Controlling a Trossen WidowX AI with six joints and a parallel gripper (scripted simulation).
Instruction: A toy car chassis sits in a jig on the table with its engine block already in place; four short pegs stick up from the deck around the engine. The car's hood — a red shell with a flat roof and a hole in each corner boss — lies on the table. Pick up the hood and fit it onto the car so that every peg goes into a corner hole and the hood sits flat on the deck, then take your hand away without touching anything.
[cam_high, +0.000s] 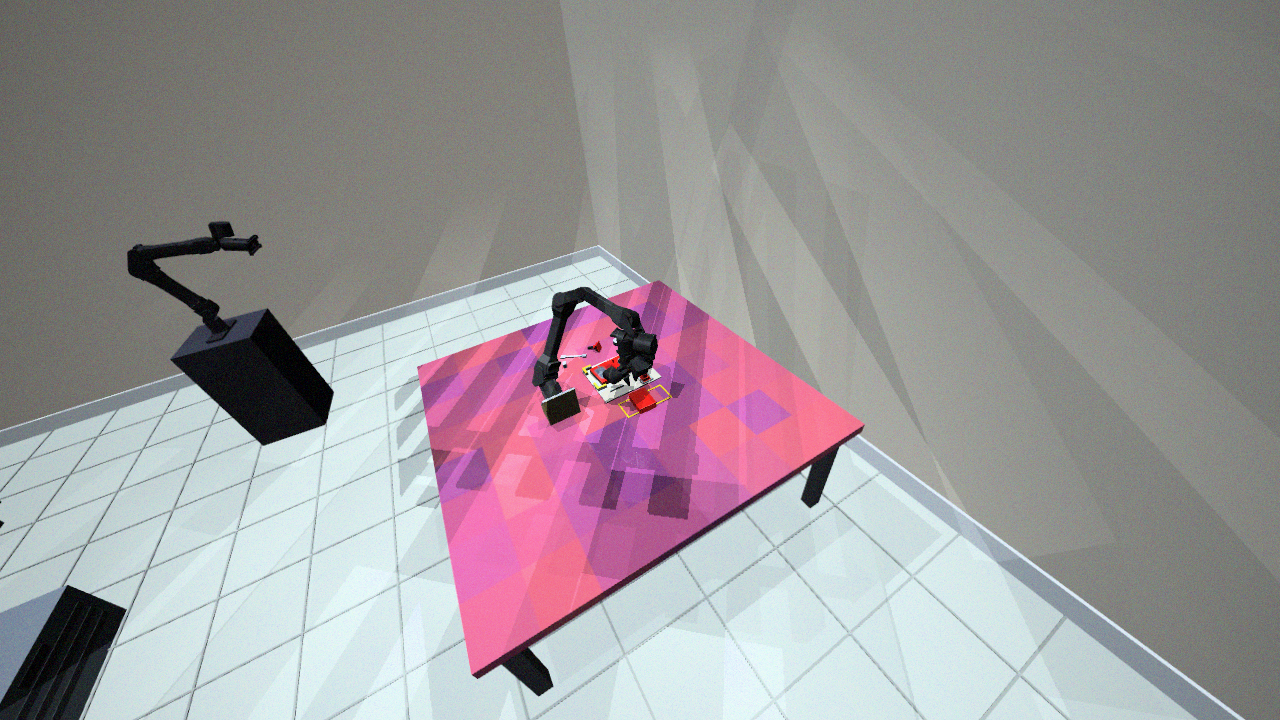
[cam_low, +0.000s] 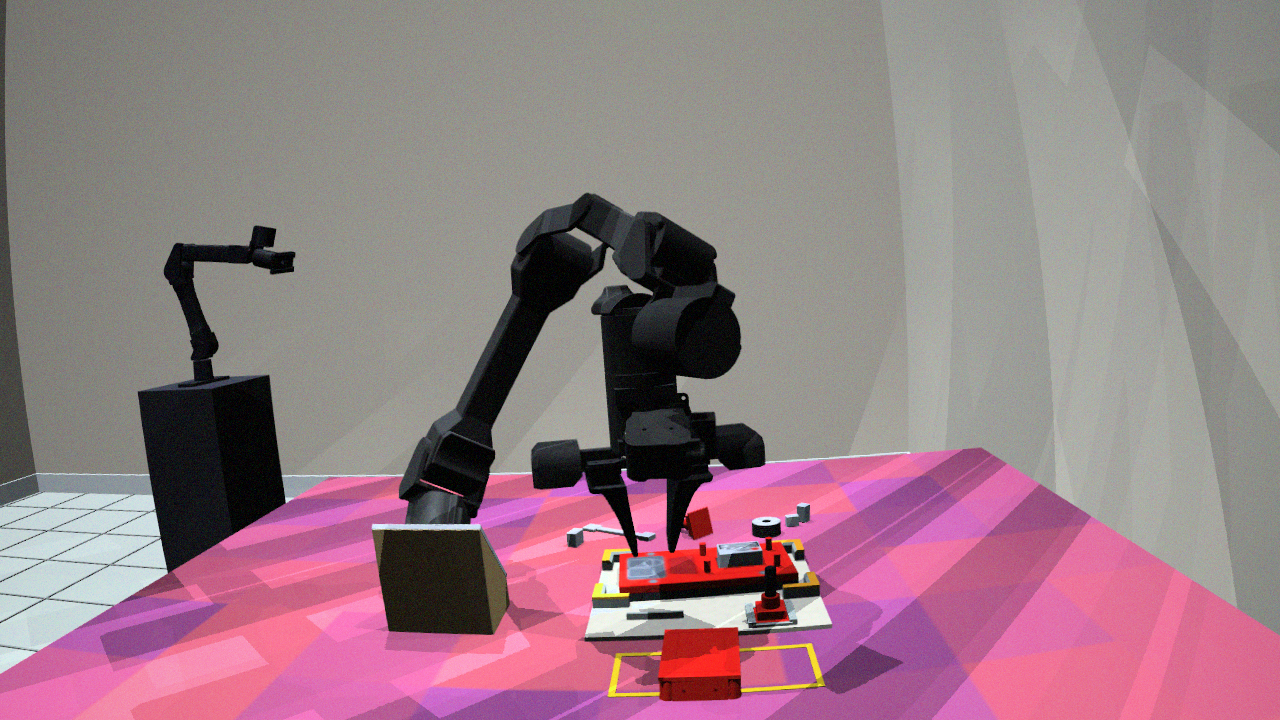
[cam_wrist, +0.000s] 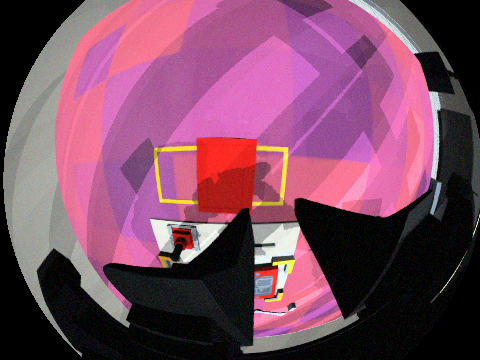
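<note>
Above the red toy car chassis (cam_low: 693, 571), which is sitting in a white jig plate (cam_low: 707, 613) with yellow corner blocks, the black robot hand (cam_low: 653, 542) is pointing straight down, its two tapered fingers (cam_low: 622, 510) standing partly apart and gripping nothing. Nearer the viewer, the red box-shaped hood (cam_low: 699, 662) with its flat roof is lying on the pink and purple patchwork tabletop (cam_low: 984, 608), inside a yellow outlined rectangle (cam_low: 801, 667), well apart from the hand. No readable writing is showing anywhere.
</note>
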